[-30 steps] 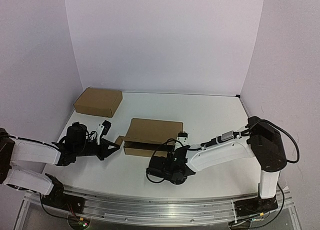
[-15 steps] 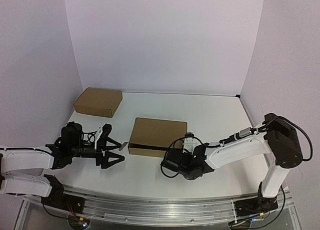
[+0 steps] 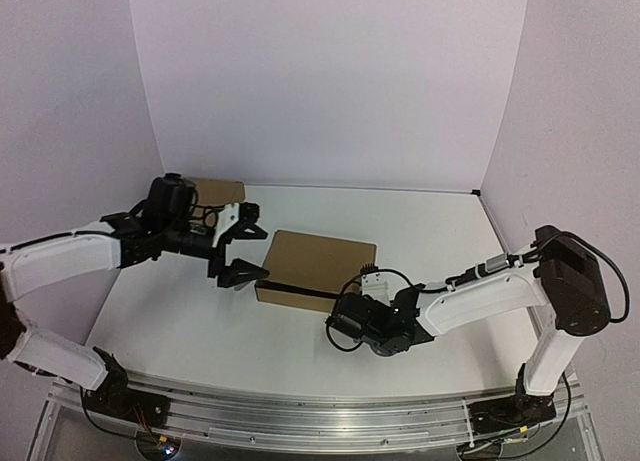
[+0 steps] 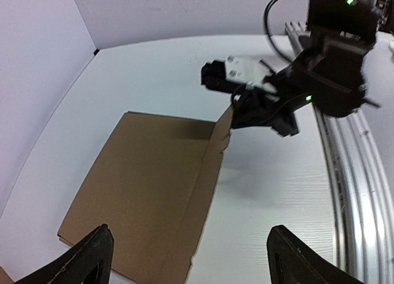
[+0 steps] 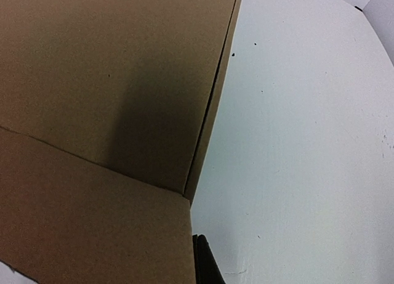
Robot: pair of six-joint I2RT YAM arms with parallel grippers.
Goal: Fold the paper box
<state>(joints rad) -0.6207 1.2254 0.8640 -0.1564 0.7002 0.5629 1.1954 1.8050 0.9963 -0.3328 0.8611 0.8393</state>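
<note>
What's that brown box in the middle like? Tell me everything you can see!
The paper box is brown cardboard, shallow and rectangular, lying flat on the white table with its lid down. A dark gap runs along its front edge. The shut right gripper sits at its near right corner, perhaps touching. The open left gripper hovers by its left end, apart.

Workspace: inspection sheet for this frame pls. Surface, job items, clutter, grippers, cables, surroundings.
Surface: white table, no spills seen.
Job's things: paper box mid-table, lid panel down flat.
Clutter: second cardboard box back left, partly hidden by the left arm.
Grippers: left gripper open, empty, above the paper box's left end; right gripper shut at its near right corner.
Cables: black cable looped at the right wrist.
Surroundings: white walls; metal rail along the near edge.
</note>
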